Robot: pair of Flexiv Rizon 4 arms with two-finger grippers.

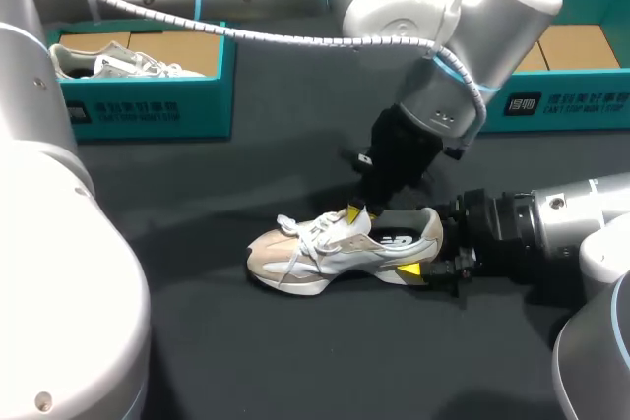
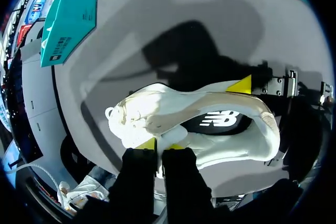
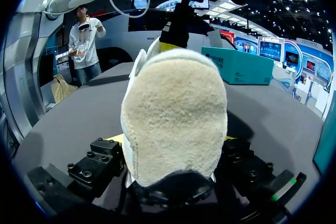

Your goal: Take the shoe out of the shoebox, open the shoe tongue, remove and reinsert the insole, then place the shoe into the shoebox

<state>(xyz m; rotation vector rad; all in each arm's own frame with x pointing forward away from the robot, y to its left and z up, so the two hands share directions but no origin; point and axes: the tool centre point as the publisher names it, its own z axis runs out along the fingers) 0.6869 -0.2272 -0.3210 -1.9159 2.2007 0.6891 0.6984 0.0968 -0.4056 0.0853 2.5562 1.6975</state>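
Note:
A white and beige sneaker (image 1: pixel 325 248) rests on its sole on the dark table, toe to the left. My left arm comes in from the left and reaches past the middle. Its gripper (image 1: pixel 356 213) points down at the shoe's opening and is shut on the shoe tongue (image 2: pixel 157 129), with its yellow tips (image 2: pixel 147 143) pressed together. From the right, my right gripper (image 1: pixel 423 243) clasps the heel (image 3: pixel 176 114), one finger on each side. One of its yellow tips (image 2: pixel 241 85) shows against the heel's near side. The dark insole (image 2: pixel 218 120) shows inside the shoe.
A teal shoebox (image 1: pixel 148 105) stands at the back left with another pale shoe (image 1: pixel 108 61) inside. A second teal shoebox (image 1: pixel 566 100) stands at the back right, behind my left arm.

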